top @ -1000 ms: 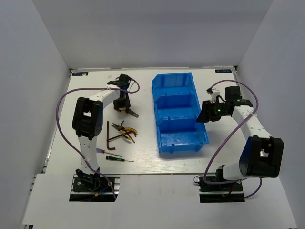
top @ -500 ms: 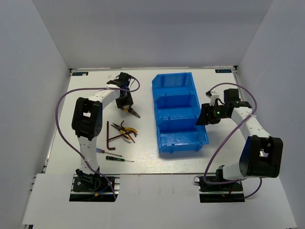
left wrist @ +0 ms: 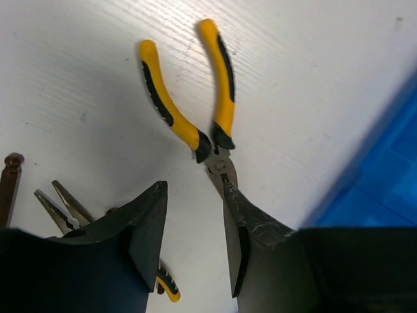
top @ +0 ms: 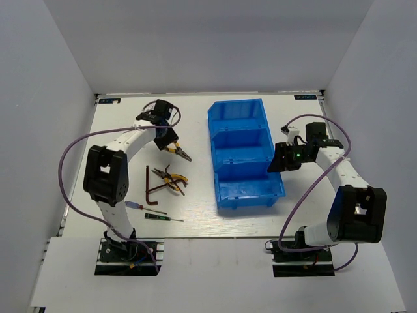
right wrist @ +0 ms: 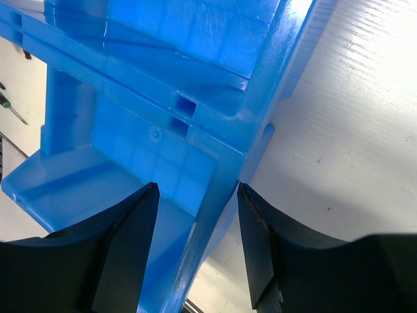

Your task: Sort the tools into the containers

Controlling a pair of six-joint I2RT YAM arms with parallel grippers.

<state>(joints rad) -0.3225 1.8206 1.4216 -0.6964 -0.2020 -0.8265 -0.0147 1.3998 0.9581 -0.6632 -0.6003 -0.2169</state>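
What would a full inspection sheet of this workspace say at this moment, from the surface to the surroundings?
Surface: white table, with loose tools on its left part.
Job's things: blue bin, no tool seen in its three compartments; one pliers lying below the left gripper; second pliers, two hex keys and two screwdrivers nearer the arm bases.
Clutter: nothing seen.
Grippers: left gripper open, over the pliers' nose; right gripper open, astride the bin's right wall.
Cables: left purple cable and right purple cable loop beside their arms, off the tools.
Surroundings: plain white walls on three sides.
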